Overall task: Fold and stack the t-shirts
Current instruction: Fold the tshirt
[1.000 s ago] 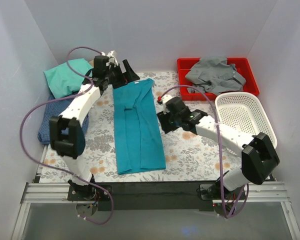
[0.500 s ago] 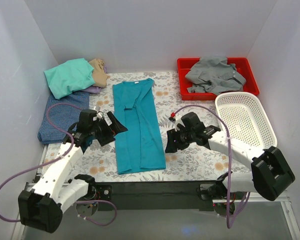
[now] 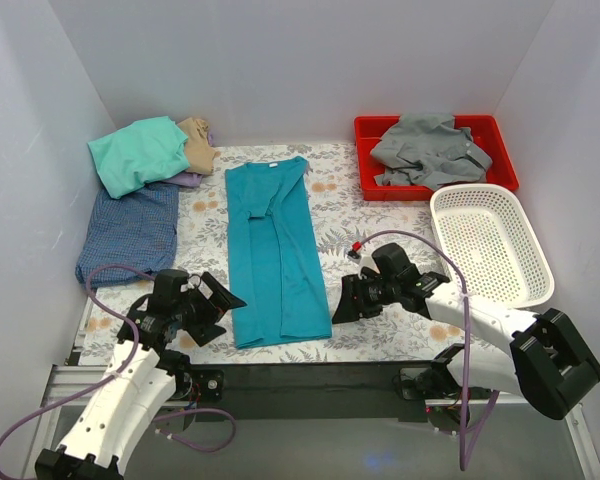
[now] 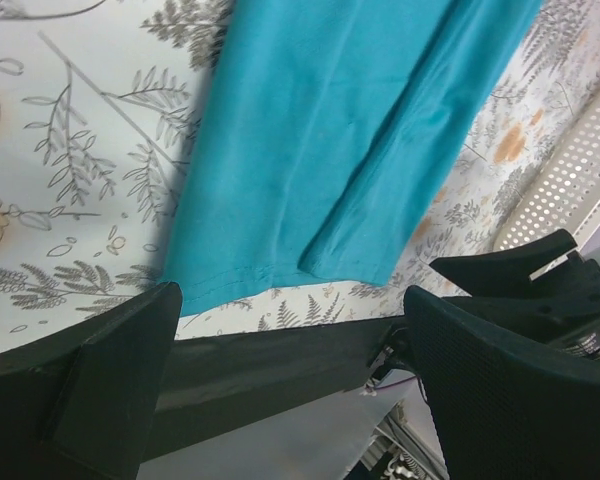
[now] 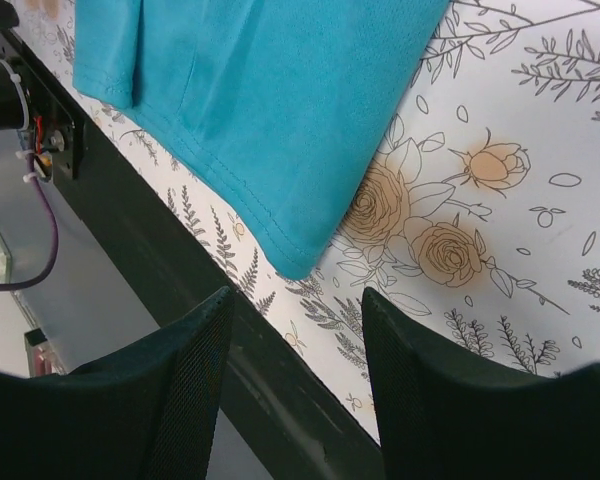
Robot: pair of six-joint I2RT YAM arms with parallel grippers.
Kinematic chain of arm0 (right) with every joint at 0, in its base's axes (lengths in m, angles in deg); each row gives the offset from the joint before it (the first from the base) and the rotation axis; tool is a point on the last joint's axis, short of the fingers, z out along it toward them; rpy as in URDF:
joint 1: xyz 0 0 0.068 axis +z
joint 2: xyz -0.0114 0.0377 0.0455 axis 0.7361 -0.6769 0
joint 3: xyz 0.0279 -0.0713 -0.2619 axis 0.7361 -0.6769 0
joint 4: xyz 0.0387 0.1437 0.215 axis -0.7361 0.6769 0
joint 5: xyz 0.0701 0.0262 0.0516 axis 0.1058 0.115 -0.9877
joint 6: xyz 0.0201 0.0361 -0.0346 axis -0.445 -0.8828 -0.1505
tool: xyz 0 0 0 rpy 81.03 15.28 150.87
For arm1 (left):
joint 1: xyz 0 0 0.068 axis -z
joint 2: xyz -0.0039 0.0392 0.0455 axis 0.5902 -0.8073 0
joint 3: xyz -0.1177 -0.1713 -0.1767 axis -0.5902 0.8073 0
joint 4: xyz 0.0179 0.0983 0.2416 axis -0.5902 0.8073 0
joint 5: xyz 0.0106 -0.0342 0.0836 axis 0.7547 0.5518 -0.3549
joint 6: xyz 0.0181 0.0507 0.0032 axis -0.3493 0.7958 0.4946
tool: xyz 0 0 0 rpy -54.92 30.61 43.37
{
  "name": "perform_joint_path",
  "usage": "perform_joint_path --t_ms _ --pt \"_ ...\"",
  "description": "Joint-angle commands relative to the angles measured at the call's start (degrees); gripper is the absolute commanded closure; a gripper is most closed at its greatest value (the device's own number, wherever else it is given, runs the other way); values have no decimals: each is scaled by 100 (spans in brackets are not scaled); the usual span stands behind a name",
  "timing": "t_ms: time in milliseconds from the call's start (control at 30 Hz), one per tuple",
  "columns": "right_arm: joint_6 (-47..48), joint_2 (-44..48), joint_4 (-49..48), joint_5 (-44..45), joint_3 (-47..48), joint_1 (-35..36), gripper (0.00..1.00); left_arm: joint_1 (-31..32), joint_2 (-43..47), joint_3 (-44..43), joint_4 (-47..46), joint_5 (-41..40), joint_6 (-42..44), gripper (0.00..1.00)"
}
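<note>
- Containers: a red tray stands at the far right corner of the worktop and holds a crumpled grey shirt.
- A white basket stands just in front of the tray, along the right side.
- The teal shirt lies flat in the middle of the worktop. It is folded into a long strip, with the collar at the far end and the hem at the near edge.
- At the far left is a heap: a mint shirt on top and a tan shirt beside it. A lilac shirt is almost hidden under these two.
- A blue-checked shirt lies in front of the heap, and its far end goes under the mint one.
- The left tool is low, just beside the near left corner of the teal shirt, with its fingers wide apart.
- The right tool is just beside the near right corner, with its fingers also apart.
- Neither tool holds any cloth. The fingertips do not touch the hem.
- Both wrist views cut the teal shirt off, so only its near end shows there.
</note>
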Motion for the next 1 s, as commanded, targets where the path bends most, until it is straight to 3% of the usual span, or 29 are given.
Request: perform_joint_path --t_ms 0,300,700,967 --pt "-329 150 -479 -176 -183 39 40 38 203 183 204 -42 -400 7" --pt "-611 -280 -919 -89 -280 293 40 178 46 245 372 -166 -690 7" --pt "-444 -1080 -1165 79 195 373 41 520 -814 429 -445 -781 -883 10" --pt "-742 -1221 -1340 -26 90 373 41 1153 -1053 648 -753 -887 -1305 36"
